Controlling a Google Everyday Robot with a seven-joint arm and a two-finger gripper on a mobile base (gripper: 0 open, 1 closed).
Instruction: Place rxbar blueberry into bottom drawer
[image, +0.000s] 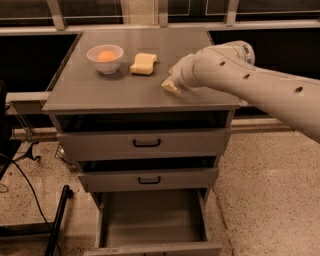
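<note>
The hand (170, 86) rests low on the counter (100, 90), front right; its grip cannot be told. The rxbar blueberry is hidden, probably beneath it. The bottom drawer (150, 220) stands open without the bar, so the placing is not yet done.

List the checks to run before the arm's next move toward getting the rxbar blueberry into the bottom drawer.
1. Gripper position: ok, low at the right front part of the cabinet top.
2. Bottom drawer open: ok, pulled out with its plain grey interior showing.
3. Rxbar blueberry located: cannot tell. No dark wrapper is visible anywhere, and it may be hidden under the gripper.
4. Bar held: cannot tell.
5. Yellow sponge and white bowl apart from the gripper: ok, both sit further back and to the left.
6. Middle drawer out of the way: ok, it sits further in than the bottom drawer's open part.
</note>
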